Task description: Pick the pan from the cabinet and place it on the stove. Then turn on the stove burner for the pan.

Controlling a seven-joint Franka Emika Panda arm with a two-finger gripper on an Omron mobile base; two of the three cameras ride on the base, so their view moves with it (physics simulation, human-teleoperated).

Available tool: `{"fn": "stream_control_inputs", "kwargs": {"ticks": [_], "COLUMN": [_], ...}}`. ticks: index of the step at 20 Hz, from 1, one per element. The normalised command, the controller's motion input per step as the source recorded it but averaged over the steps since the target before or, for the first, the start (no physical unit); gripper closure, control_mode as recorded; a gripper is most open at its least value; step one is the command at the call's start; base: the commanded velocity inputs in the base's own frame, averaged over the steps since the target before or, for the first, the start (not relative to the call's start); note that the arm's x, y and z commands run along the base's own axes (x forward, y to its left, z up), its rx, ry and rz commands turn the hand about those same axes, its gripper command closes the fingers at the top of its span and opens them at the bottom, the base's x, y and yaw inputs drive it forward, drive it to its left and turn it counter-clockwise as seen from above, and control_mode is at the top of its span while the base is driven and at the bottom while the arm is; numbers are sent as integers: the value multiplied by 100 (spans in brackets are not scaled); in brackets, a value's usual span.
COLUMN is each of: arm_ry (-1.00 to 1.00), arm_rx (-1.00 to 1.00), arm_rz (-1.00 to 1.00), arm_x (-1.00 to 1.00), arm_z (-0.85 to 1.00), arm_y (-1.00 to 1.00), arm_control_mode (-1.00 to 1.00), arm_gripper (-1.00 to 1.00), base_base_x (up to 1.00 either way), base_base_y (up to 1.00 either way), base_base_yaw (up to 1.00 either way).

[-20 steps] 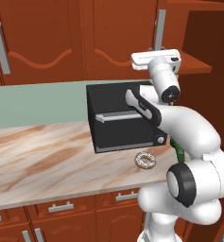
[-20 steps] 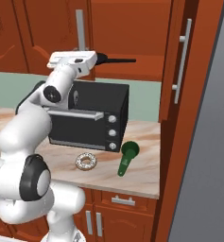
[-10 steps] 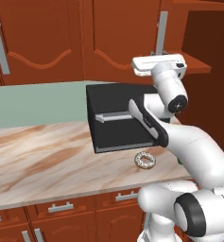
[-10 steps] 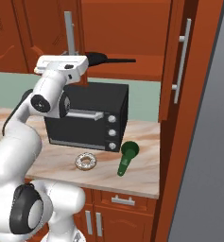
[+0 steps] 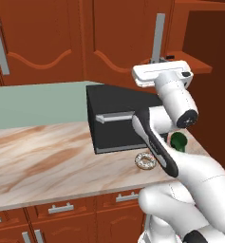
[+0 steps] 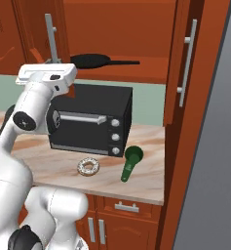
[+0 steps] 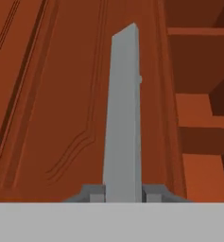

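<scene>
The black pan (image 6: 90, 60) lies on a shelf inside the reddish-brown cabinet (image 6: 117, 24), its long handle pointing right. My gripper (image 7: 123, 194) is shut on the silver vertical bar handle (image 7: 124, 113) of the cabinet's left door, with a fingertip (image 7: 92, 194) pressed to each side of the bar. In the base views the gripper (image 5: 157, 61) (image 6: 52, 63) sits at the lower end of that bar handle (image 5: 158, 33) (image 6: 49, 36), just left of the pan. The stove is out of view.
A black toaster oven (image 6: 92, 122) (image 5: 118, 123) stands on the marble counter (image 5: 42, 156) under the cabinet. A donut (image 6: 88, 167) and a green scoop (image 6: 130, 163) lie in front of it. The cabinet's right door (image 6: 182, 73) stands open. Drawers run below the counter.
My hand and the door handle have shifted left in the right base view, uncovering the pan's round body. The fingers have closed onto the handle.
</scene>
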Motion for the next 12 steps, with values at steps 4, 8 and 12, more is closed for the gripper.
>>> {"fn": "stream_control_inputs", "kwargs": {"ticks": [4, 8, 12], "arm_ry": [2, 0, 0], "arm_rx": [0, 0, 1], "arm_rz": [5, 7, 8], "arm_x": [-59, -55, -58], "arm_z": [1, 0, 1], "arm_y": [42, 11, -5], "arm_control_mode": [-100, -100, -100], "arm_gripper": [-100, -100, -100], "base_base_x": [0, 0, 0], "base_base_y": [0, 0, 0], "base_base_yaw": [0, 0, 0]}}
